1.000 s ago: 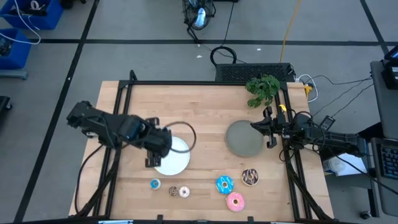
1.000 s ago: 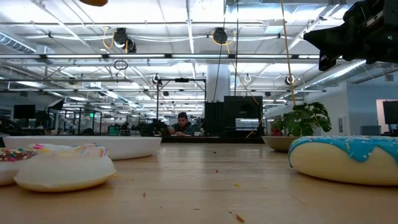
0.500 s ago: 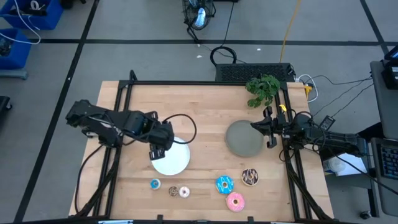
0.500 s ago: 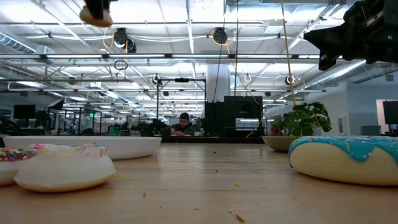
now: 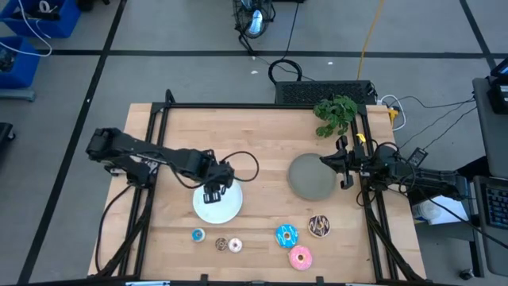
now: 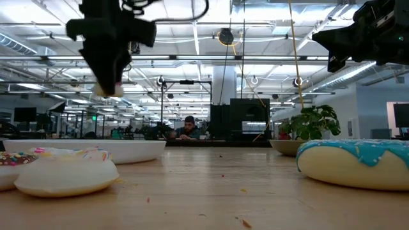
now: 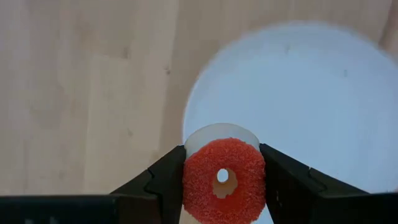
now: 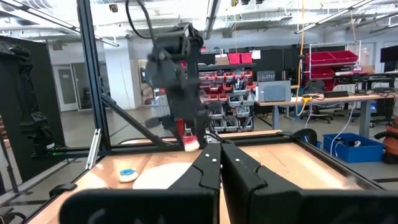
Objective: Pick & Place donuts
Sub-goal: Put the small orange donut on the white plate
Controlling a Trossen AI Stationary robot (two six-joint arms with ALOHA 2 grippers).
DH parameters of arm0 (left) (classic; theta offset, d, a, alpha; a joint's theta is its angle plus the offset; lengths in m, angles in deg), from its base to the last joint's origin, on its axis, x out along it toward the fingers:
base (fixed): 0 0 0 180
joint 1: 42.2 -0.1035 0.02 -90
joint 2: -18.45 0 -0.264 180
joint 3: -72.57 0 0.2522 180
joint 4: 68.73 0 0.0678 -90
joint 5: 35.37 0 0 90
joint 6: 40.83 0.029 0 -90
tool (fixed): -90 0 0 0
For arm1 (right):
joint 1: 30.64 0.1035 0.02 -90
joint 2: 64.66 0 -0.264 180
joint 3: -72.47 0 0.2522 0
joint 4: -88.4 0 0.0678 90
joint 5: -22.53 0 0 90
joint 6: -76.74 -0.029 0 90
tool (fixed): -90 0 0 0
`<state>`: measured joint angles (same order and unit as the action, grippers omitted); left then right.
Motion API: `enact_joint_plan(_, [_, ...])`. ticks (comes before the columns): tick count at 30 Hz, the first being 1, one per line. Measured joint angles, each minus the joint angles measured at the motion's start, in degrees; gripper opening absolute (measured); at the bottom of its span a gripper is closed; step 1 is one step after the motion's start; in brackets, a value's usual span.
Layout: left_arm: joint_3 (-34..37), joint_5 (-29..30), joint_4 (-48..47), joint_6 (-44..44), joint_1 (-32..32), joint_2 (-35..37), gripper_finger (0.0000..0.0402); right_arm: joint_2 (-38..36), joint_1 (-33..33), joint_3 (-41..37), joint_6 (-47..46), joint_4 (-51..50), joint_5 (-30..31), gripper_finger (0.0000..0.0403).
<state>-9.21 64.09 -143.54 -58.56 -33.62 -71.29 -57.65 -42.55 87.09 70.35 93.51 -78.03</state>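
My left gripper (image 5: 214, 193) is shut on the small red donut (image 7: 224, 180) above the white plate (image 5: 226, 208). It also shows in the low view (image 6: 108, 86), well above the plate's rim (image 6: 128, 150). On the table near the front edge lie a small blue donut (image 5: 198, 235), a small brownish one (image 5: 221, 244), a whitish one (image 5: 236, 245), the blue-iced donut (image 5: 286, 236), the chocolate donut (image 5: 319, 226) and the pink-iced donut (image 5: 300, 257). My right gripper (image 5: 343, 171) is shut and empty at the grey plate's right edge. My left gripper pinches the red donut by two opposite sides of its outer rim (image 7: 186, 177) between its two fingers (image 7: 163, 182). The fingers point down from above. The donut is lifted clear over the white plate's far-left part, its red face and hole turned up toward the wrist.
The grey plate (image 5: 311, 176) lies right of centre, with a green plant (image 5: 335, 114) behind it at the far edge. Black frame rails (image 5: 151, 159) run along both sides of the table. A person sits far off in the room (image 6: 187, 128).
My left gripper has carried the red donut down over the white plate's left part, with only a small shift sideways. It has come down a good way in the low view. It has stayed shut on the donut.
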Motion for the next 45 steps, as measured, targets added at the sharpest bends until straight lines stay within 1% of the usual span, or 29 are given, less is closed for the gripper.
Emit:
enact_joint_plan(3, [1.83, -2.56, 1.45, 0.89, -0.9, -0.1, 0.0186, 0.0, -0.02, 0.0, 0.02, 0.0, 0.06, 0.0])
enact_joint_plan(13, [2.55, -2.58, 4.53, 3.06, -0.92, -0.06, 0.0186, -0.01, 0.0, -0.01, 1.26, 0.14, 0.14, 0.0])
enact_joint_plan(15, [3.23, -2.67, 7.66, 3.27, -0.92, -0.19, 0.0186, -0.02, 0.0, 0.0, 1.29, 0.18, 0.19, 0.0])
enact_joint_plan(18, [5.91, -7.28, 14.58, 6.12, -0.97, -0.82, 0.0186, 0.0, 0.0, 0.0, 1.28, 0.18, 0.21, 0.0])
enact_joint_plan(19, [6.4, -7.56, 15.71, 6.99, -0.85, -0.86, 0.0186, -0.02, 0.0, 0.0, 1.26, 0.18, 0.24, 0.0])
enact_joint_plan(22, [7.84, -5.69, 17.7, 7.5, -0.56, -0.64, 0.0186, 0.0, -0.02, 0.0, 1.16, 0.16, 0.13, 0.0])
enact_joint_plan(24, [8.67, -5.47, 17.83, 7.02, -0.91, -0.74, 0.0186, -0.02, 0.0, 0.0, 1.14, 0.16, 0.13, 0.0])
enact_joint_plan(29, [11.74, -6.91, 19.24, 6.15, -1.82, -1.67, 0.0186, -0.01, 0.0, -0.01, 1.1, 0.16, 0.1, 0.0])
enact_joint_plan(37, [14.0, -8.13, 22.73, 6.09, -2.45, -1.52, 0.0186, 0.0, 0.0, 0.0, 0.63, 0.13, 0.08, 0.0])
enact_joint_plan(42, [14.46, -6.54, 25.61, 8.4, -1.68, -1.65, 0.0187, 0.0, 0.0, 0.0, 0.63, 0.13, 0.08, 0.0])
enact_joint_plan(45, [14.46, -6.78, 26.88, 10.11, -1.38, -2.64, 0.0187, 0.0, 0.0, 0.0, 0.63, 0.13, 0.06, 0.0])
